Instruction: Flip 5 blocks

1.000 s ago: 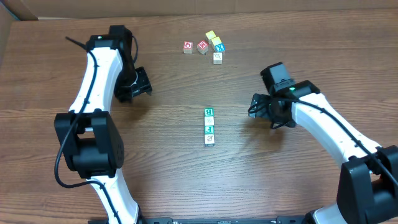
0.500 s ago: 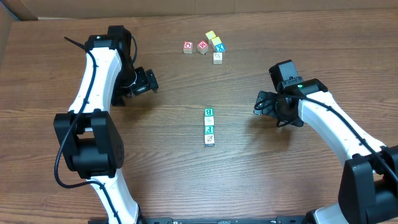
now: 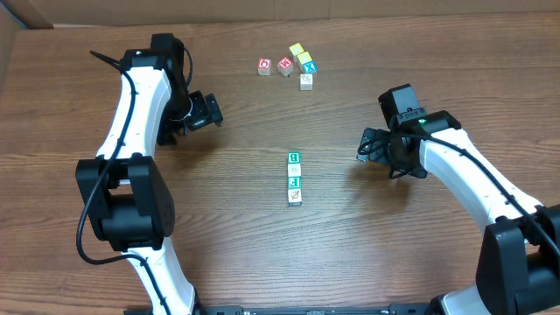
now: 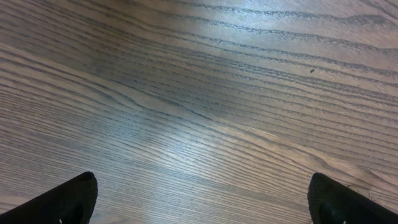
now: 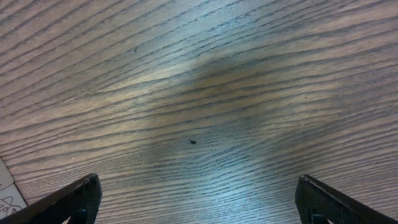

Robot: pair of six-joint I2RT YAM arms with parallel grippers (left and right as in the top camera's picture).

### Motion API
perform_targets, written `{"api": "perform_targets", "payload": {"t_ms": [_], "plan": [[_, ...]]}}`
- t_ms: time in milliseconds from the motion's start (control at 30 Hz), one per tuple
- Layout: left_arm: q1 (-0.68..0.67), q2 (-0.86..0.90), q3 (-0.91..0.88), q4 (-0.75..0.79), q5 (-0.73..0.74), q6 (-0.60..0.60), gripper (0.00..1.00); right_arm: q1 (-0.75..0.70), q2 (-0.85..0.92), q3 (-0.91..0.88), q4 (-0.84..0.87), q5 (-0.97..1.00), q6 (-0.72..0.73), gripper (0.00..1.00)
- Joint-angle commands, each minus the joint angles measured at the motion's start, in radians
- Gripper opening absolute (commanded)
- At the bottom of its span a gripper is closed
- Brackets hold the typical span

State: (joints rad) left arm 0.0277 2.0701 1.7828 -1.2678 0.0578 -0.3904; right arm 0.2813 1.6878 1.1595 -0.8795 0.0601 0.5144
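Observation:
Several blocks lie in a short line (image 3: 295, 178) at mid-table, green and teal prints facing up. More blocks form a loose cluster (image 3: 297, 66) at the far side, among them two red-printed ones (image 3: 264, 66) and a teal X (image 3: 309, 67). My left gripper (image 3: 213, 112) is open, well left of the line, with only bare wood between its fingers (image 4: 202, 190). Open too, my right gripper (image 3: 363, 147) hovers right of the line and holds nothing (image 5: 198, 190). A pale block's corner (image 5: 7, 194) shows at the right wrist view's lower left edge.
The wooden table (image 3: 262, 245) fills the view. A cardboard wall (image 3: 262, 10) runs along the far edge. Both white arms reach in from the near side, the left arm (image 3: 131, 131) along the left and the right arm (image 3: 472, 192) along the right.
The left gripper has opened and swung a little right. The right gripper has drawn slightly right, away from the line of blocks. No block has moved.

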Motion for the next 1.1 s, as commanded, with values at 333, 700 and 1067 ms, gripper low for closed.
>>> {"api": "perform_targets", "payload": {"t_ms": [333,700,1067], "plan": [[-0.008,-0.023,0.017,0.001,-0.010,-0.003,1.00,-0.001,-0.014,0.019,0.003,0.014,-0.011,1.00],[-0.008,-0.023,0.017,0.001,-0.010,-0.003,1.00,-0.001,-0.014,0.019,0.003,0.014,-0.011,1.00],[-0.008,-0.023,0.017,0.020,-0.010,-0.002,1.00,-0.001,-0.014,0.019,0.003,0.014,-0.011,1.00]]}}
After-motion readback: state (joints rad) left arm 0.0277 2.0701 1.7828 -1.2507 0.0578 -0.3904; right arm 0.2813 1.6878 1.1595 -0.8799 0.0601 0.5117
